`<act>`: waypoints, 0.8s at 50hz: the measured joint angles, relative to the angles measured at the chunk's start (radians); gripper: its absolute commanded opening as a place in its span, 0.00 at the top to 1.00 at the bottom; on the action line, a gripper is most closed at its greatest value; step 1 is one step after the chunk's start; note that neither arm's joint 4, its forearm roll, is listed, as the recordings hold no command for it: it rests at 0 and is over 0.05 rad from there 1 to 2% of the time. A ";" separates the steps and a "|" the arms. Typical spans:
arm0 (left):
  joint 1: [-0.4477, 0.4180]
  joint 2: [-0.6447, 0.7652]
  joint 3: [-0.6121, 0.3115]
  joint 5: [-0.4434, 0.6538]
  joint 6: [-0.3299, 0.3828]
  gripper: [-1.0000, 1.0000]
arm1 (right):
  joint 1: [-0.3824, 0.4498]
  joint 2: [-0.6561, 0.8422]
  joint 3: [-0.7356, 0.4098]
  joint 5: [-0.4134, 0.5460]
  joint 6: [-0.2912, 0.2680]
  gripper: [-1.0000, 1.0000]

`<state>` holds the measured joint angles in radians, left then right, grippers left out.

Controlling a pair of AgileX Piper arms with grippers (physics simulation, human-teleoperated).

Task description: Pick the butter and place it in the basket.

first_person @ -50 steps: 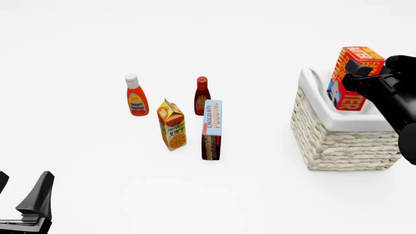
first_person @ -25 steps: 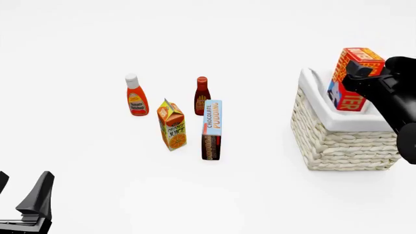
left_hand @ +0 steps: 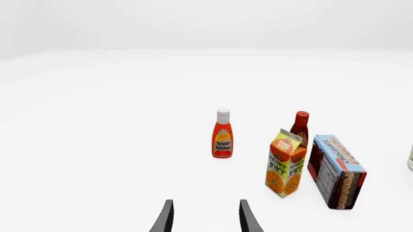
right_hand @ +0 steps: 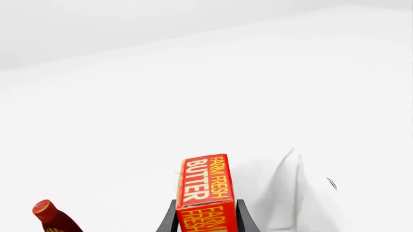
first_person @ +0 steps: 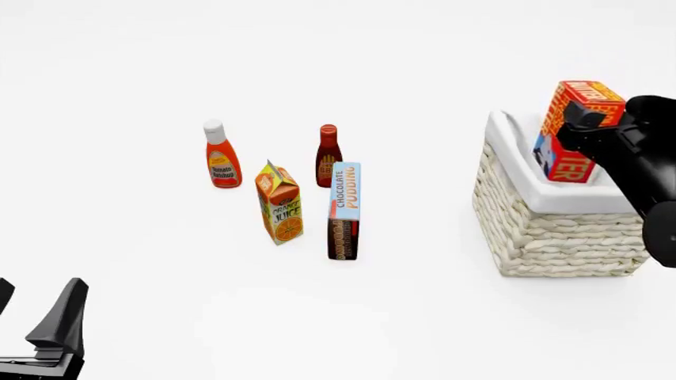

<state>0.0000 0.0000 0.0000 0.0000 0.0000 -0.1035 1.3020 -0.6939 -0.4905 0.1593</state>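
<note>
The red-and-orange butter (first_person: 567,161) box is held on end over the cream wicker basket (first_person: 549,237), its lower end down inside the white cloth rim. My right gripper (first_person: 587,119) is shut on its upper part. In the right wrist view the butter (right_hand: 205,186) stands between the two fingers (right_hand: 169,218), with the basket's white lining (right_hand: 293,193) just beyond it. My left gripper (first_person: 37,332) rests low at the near left, open, and its fingers (left_hand: 165,218) hold nothing.
A ketchup bottle (first_person: 221,154), a dark sauce bottle (first_person: 328,154), an orange juice carton (first_person: 280,203) and a chocolate pudding box (first_person: 344,210) stand grouped at the table's middle, left of the basket.
The butter and my right gripper have sunk slightly toward the basket. The left arm has not moved.
</note>
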 measured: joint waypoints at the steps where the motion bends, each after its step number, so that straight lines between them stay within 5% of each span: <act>1: 0.000 0.000 0.000 0.000 0.000 0.00 | 0.000 0.001 0.000 -0.001 0.000 1.00; 16: 0.000 0.000 0.000 0.000 0.000 0.00 | -0.005 0.021 -0.004 -0.012 0.009 1.00; 17: 0.000 0.000 0.000 0.000 0.000 0.00 | -0.005 0.023 -0.005 -0.012 0.011 0.00; 40: 0.000 0.000 0.000 0.000 0.000 0.00 | -0.004 0.007 -0.012 -0.022 0.048 0.00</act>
<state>0.0000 0.0000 0.0000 0.0000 0.0000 -0.1079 1.3086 -0.7055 -0.5124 0.2076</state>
